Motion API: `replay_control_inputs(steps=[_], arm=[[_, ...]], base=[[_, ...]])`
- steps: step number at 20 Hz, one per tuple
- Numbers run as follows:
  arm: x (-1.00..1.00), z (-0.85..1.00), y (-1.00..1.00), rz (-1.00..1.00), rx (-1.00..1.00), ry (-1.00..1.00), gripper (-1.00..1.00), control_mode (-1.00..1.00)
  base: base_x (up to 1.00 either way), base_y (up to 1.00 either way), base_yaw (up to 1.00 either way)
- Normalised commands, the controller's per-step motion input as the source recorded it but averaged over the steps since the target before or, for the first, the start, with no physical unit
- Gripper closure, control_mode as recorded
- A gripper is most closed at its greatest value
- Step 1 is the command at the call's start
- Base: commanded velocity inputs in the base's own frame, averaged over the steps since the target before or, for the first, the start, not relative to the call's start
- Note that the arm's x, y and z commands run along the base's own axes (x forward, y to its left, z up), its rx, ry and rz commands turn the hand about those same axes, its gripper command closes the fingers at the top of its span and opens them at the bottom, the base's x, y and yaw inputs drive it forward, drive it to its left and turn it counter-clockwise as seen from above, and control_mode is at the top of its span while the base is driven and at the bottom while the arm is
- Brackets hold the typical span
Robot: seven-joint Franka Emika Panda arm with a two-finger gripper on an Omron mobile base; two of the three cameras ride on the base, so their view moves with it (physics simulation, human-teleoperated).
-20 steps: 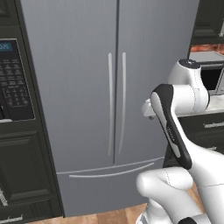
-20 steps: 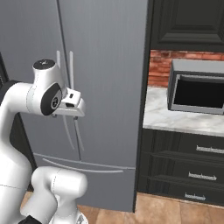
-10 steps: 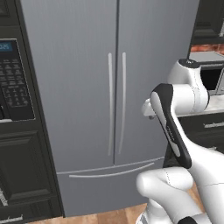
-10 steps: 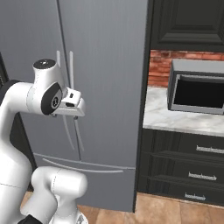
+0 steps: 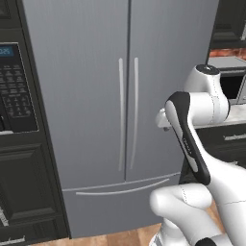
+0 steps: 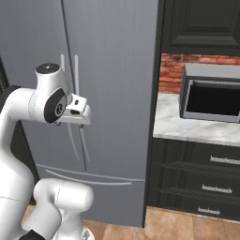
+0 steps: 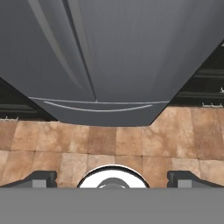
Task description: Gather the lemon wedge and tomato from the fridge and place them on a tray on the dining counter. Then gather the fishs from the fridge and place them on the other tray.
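The fridge (image 5: 129, 96) is the biggest thing here, tall grey steel w/ both doors shut, standing straight ahead of the robot. Its two long curved handles (image 5: 128, 113) run side by side down the middle seam, and the bottom drawer (image 5: 120, 202) w/ its own wide curved pull is closed too (so nothing inside can be seen). Left of the fridge is a dark cabinet column w/ a black oven control panel (image 5: 17, 91). Right of it sit dark cabinets under a pale marble counter (image 6: 197, 126), w/ a brick backsplash behind and a grey microwave (image 6: 211, 93) on top. Floor is tan tile (image 7: 118, 140). The white arm (image 5: 192, 139) is folded up in front of the fridge's right door, not touching it. In the hand view the gripper (image 7: 113, 178) looks down at the fridge's lower front and the tile, its two dark fingertips (image 7: 41, 178) spread wide apart at the bottom corners w/ nothing between them.
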Motion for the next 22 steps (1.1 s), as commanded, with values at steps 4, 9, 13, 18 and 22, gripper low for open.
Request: replay_control_inputs(steps=[4,9,13,18,22], arm=[[0.0,0.0,0.0,0.0,0.0,0.0,-1.0,-1.0],[-0.04,0.0,0.0,0.0,0.0,0.0,-1.0,-1.0],[-0.16,-0.02,0.06,0.0,-0.02,0.01,-1.0,-1.0],[-0.17,0.07,0.59,0.0,-0.02,-0.16,-1.0,-1.0],[0.0,0.26,0.96,0.0,0.0,-0.15,-1.0,-1.0]], base=[[0.0,0.0,0.0],[0.0,0.0,0.0],[0.0,0.0,0.0],[0.0,0.0,0.0],[0.0,0.0,0.0]])
